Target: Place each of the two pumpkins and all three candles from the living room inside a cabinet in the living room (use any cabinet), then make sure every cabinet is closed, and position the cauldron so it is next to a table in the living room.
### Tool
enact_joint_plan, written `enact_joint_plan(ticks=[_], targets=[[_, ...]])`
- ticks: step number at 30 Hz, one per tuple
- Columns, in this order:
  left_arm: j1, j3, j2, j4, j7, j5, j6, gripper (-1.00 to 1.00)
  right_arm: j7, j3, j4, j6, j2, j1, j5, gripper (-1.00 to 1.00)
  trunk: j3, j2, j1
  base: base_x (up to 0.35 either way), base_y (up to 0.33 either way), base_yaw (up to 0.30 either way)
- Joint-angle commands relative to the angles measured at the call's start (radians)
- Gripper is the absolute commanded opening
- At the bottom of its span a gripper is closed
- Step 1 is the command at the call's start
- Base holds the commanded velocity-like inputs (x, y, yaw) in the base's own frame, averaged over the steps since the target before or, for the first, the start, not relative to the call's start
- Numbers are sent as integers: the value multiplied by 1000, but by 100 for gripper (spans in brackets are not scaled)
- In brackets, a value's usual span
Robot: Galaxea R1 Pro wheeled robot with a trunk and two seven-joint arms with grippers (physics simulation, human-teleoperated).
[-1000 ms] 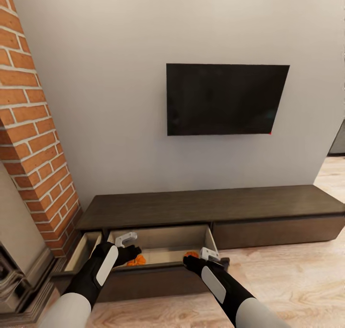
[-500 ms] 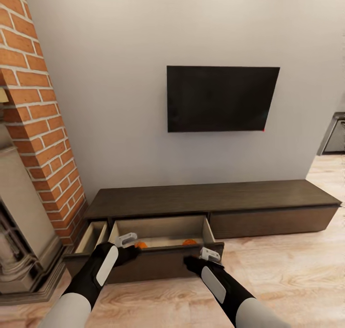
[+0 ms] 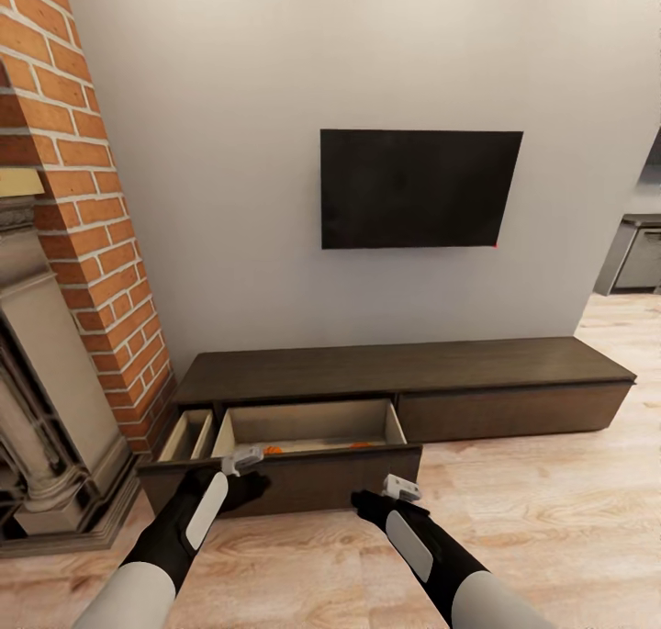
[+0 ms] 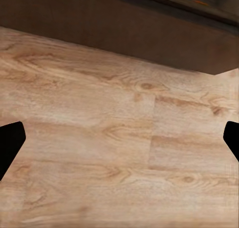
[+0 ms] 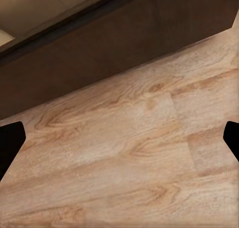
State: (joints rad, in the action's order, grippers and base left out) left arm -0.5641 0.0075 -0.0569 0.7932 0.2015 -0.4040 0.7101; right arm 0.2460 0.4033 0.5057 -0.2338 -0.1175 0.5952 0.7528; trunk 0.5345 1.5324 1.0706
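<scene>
Pumpkins (image 3: 273, 448) lie as orange slivers inside the cabinet (image 3: 404, 372)'s pulled-out wide drawer (image 3: 308, 422), just behind its front panel. Both tools, left tool (image 3: 242, 461) and right tool (image 3: 400, 488), hover empty with fingers spread, just in front of that panel over the wood floor (image 3: 551, 510). Drawer's long axis runs crosswise to both arms; closing it looks like a straight push toward the wall, left tool nearer.

cabinet (image 3: 404, 372): against the wall, under the television (image 3: 418, 188)
open drawer (image 3: 308, 427): at its 9 o'clock end
pumpkins (image 3: 273, 448): in drawer
fireplace (image 3: 46, 409): 9 o'clock of cabinet
</scene>
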Motion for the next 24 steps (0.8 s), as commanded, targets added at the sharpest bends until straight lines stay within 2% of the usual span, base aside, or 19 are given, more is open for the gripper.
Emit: enact_joint_plan(ticks=[1,12,24], targets=[[0,-3,0,1,8,-10,3,100,9,6,2,-2,1,1,8,100,1,1,0,-17,0,0],[0,-11,0,1,10,-10,0,100,9,6,2,-2,1,1,7,100,1,1,0,-2,0,0],[0,-12,-1,-2,12,-11,-3,100,7,6,2,-5,1,1,8,100,39,85,46,0,0,0]])
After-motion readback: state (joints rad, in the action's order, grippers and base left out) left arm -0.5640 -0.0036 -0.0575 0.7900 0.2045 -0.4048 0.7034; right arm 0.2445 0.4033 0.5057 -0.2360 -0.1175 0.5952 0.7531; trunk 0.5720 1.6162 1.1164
